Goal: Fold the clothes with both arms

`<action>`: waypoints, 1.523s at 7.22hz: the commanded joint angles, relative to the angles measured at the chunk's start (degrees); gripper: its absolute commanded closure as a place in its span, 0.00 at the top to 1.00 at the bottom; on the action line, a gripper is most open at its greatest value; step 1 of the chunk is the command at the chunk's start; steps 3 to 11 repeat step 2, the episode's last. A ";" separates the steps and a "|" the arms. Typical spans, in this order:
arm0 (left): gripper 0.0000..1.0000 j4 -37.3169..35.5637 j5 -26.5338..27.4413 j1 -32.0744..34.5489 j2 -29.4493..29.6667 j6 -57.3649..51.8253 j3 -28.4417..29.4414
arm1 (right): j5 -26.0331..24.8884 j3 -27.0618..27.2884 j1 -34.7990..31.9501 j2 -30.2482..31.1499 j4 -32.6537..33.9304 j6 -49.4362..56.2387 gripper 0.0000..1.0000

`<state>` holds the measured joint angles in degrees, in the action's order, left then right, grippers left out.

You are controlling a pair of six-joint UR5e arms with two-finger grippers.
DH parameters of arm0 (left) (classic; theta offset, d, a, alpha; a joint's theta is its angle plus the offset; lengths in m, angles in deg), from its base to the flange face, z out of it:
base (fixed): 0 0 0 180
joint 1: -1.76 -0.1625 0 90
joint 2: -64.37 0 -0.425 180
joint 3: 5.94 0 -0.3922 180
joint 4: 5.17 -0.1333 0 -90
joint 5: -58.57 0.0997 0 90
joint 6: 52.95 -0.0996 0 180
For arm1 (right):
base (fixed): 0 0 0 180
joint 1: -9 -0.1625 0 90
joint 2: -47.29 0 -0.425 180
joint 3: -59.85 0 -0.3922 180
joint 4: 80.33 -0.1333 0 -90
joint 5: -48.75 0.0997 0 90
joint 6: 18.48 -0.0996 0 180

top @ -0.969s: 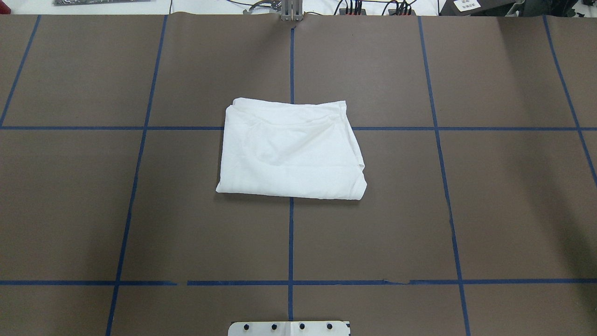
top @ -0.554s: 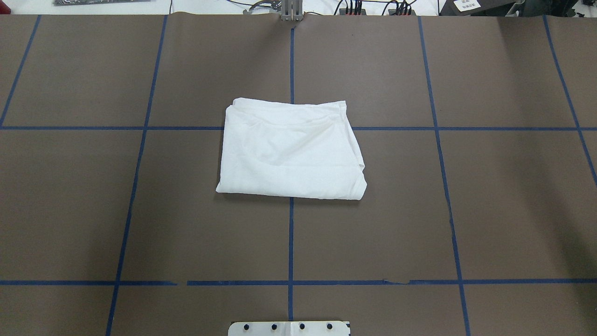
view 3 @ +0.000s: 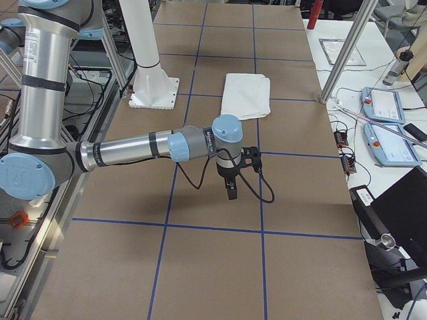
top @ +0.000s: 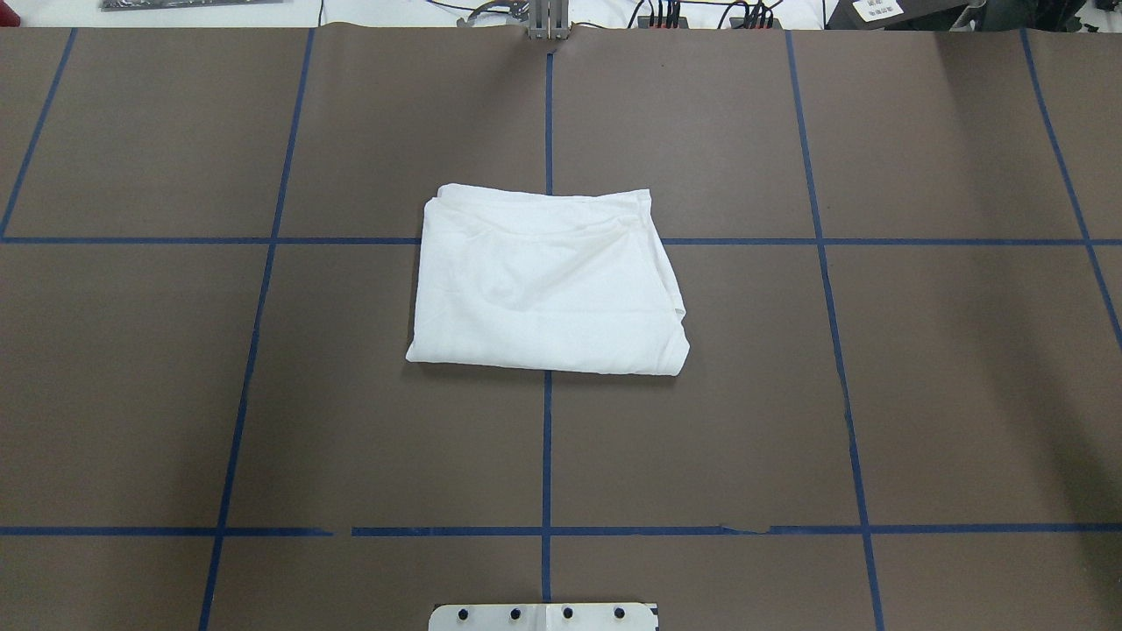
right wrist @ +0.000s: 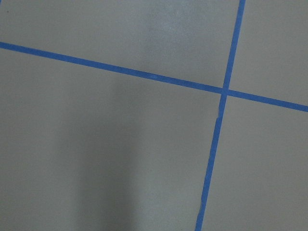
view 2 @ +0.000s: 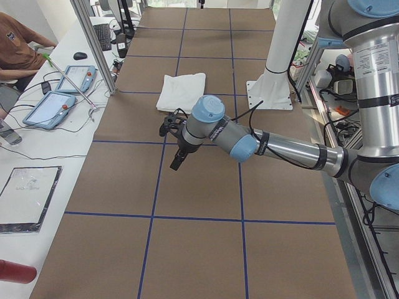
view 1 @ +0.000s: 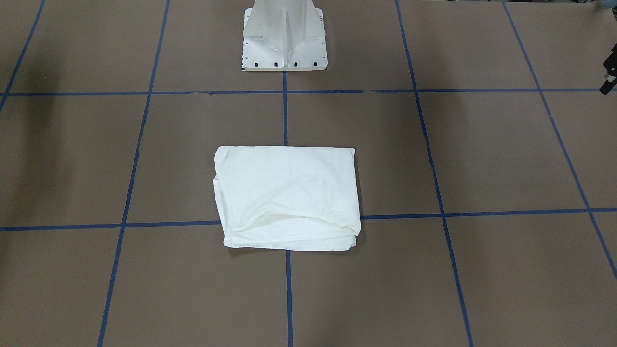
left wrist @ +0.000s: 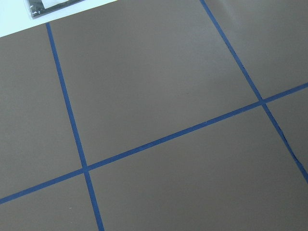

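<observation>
At mid-table (top: 877, 394) the shirt (top: 548, 285) lies folded square, left gripper (view 2: 176, 163) and right gripper (view 3: 231, 193) hanging well clear toward opposite table ends, probably because folding looks finished; fingers spread or pressed together, can't tell.

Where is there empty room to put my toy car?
Bare squares lie all round the T-shirt: between it and the white base, and on both sides. Crowded only farther out, where the left end effector and right end effector hang.
</observation>
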<state>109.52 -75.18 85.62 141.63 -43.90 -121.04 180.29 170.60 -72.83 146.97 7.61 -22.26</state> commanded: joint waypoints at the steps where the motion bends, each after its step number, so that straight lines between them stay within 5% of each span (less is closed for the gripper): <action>1: 0.99 0.36 -0.02 0.00 0.35 0.00 -0.30 | 0.21 -0.01 0.00 0.52 -0.14 0.00 1.00; 11: 0.99 0.54 0.07 0.00 0.53 -0.09 -0.39 | 0.12 0.08 0.00 0.43 -0.14 0.00 1.00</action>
